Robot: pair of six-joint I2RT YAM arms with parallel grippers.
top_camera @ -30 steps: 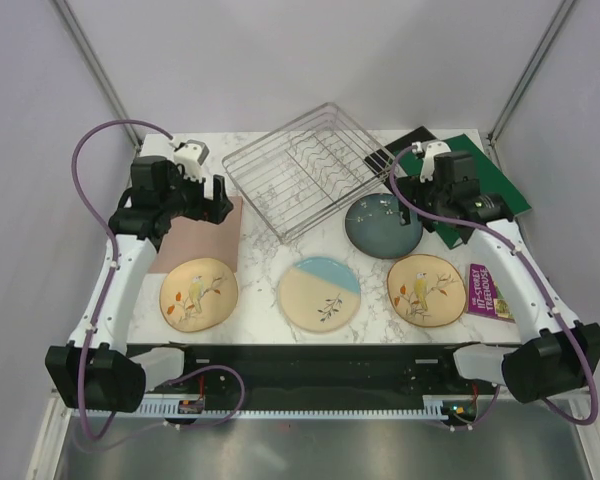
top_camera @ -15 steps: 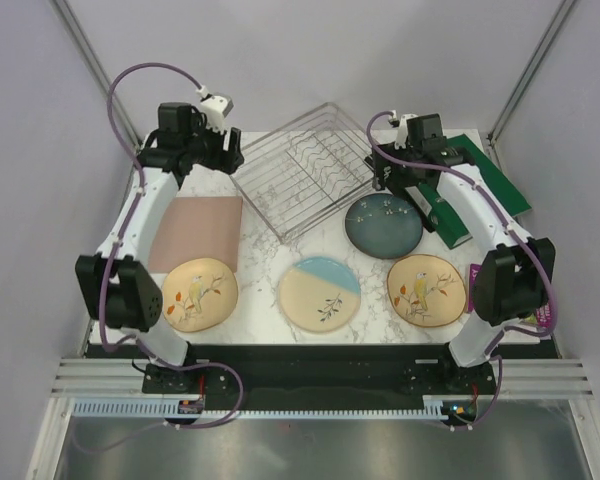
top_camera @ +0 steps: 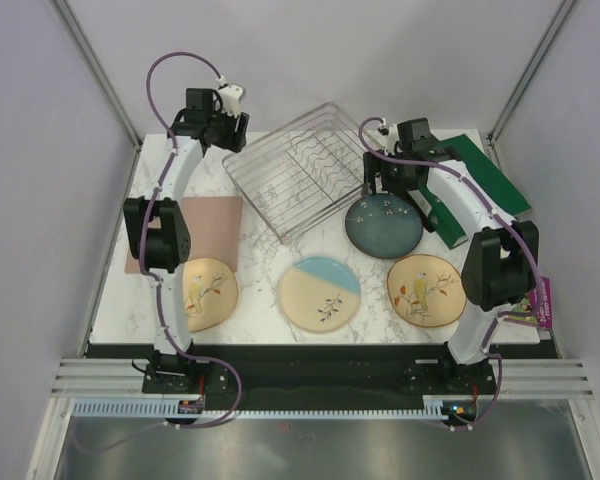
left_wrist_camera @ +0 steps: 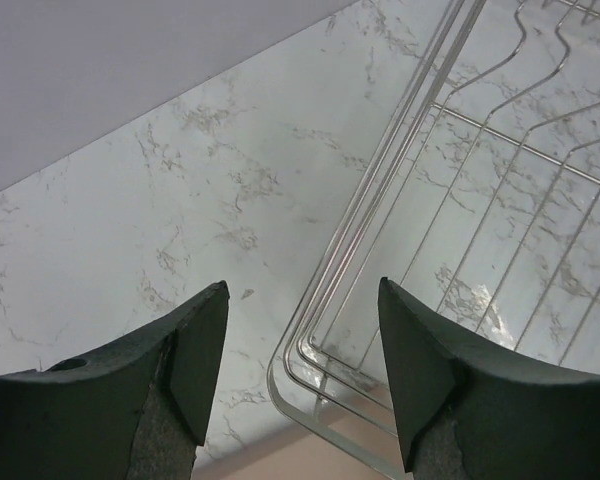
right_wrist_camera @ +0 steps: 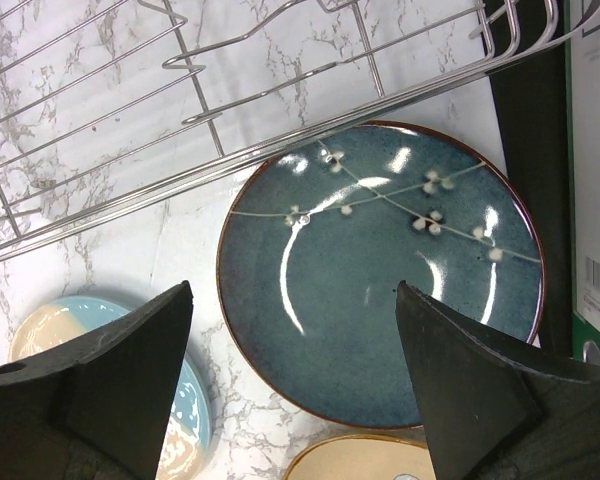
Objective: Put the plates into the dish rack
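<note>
The silver wire dish rack [top_camera: 300, 170] stands empty at the back middle. Four plates lie flat in front of it: a dark slate-blue one [top_camera: 383, 228], a cream and light-blue one [top_camera: 320, 293], a bird plate at the right [top_camera: 426, 289], and a bird plate at the left [top_camera: 205, 293] partly behind the left arm. My left gripper [top_camera: 228, 135] is open and empty over the rack's left corner [left_wrist_camera: 310, 370]. My right gripper [top_camera: 378, 185] is open and empty above the dark plate [right_wrist_camera: 380, 270], beside the rack's near edge [right_wrist_camera: 230, 100].
A pink mat [top_camera: 195, 230] lies left of the rack. A green ring binder [top_camera: 485, 180] on a black pad lies at the back right. A purple booklet [top_camera: 536, 300] sits at the right edge. Walls close in the back and both sides.
Both arms have stretched out towards the back. The left gripper moved from over the pink mat to the rack's left corner. The right gripper moved left from the binder to above the dark plate.
</note>
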